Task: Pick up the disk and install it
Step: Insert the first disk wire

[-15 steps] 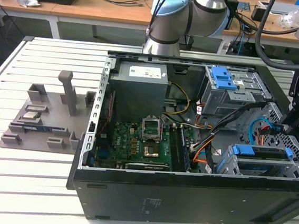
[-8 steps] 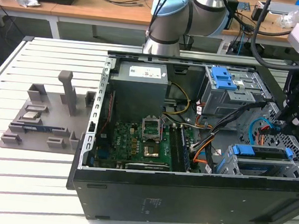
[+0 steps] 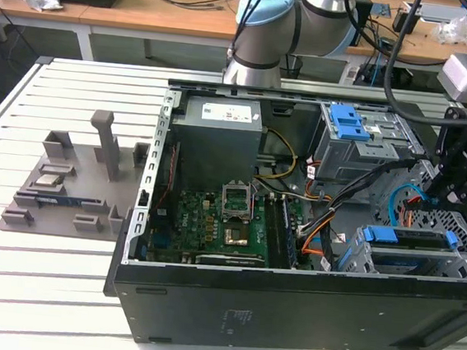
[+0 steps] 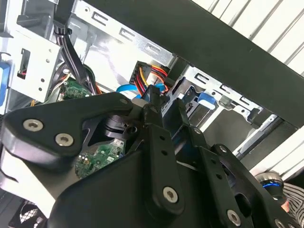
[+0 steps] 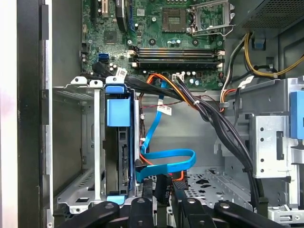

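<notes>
The disk (image 3: 405,238) sits in the lower drive cage (image 3: 356,255), at about 4 o'clock in the open computer case (image 3: 288,300) in the exterior view. The blue ends of its rail frame show at the cage mouth. In the first wrist view the disk (image 5: 122,161) stands on edge in that cage (image 5: 97,142), with its blue latch tab just above the cage's upper edge. It looks slid in, though I cannot tell whether it is fully home.

The gripper (image 3: 440,182) hangs at about 2 o'clock from the disk in the exterior view, close above the cage and not touching the disk. Its jaws are partly open.

A blue data cable (image 5: 166,159) loops just beside the disk's connector edge, and a bundle of black cables (image 5: 223,128) crosses nearby toward the motherboard (image 5: 166,28).

To seat the disk well, I judge that any push should be square on the rail frame and along the cage's slots. A skewed push could jam the rails. The blue loop should stay clear of the cage mouth so that it does not get pinched.
</notes>
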Robot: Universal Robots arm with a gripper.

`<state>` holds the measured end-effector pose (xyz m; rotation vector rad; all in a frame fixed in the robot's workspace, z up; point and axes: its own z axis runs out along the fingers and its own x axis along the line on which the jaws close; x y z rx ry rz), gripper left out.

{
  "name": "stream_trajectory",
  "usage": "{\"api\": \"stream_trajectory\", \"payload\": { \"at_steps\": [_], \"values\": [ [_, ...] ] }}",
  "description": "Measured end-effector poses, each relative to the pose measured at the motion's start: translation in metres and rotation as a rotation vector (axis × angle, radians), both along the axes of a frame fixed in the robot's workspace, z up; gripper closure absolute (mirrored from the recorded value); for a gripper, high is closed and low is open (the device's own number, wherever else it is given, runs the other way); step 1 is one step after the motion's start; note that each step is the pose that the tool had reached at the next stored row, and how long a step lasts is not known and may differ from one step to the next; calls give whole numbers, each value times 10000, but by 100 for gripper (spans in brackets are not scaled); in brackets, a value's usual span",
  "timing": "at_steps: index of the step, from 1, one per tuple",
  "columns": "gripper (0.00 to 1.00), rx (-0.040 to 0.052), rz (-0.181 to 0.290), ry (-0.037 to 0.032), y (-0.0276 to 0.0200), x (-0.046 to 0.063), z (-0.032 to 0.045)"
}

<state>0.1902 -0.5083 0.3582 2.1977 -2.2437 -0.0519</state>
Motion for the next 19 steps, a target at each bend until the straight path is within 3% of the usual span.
{"api": "stream_trajectory", "payload": {
  "at_steps": [4,6,11,13,16,19],
  "values": [
    [71,0,0,0,0,0,-1],
    [83,-1,0,0,0,0,-1],
    [83,-2,0,0,-1,1,-2],
    [83,-34,1,0,-47,1,-2],
    [83,-129,0,0,-171,0,-3],
    [83,-161,-1,1,-230,-12,-19]
  ]
}}
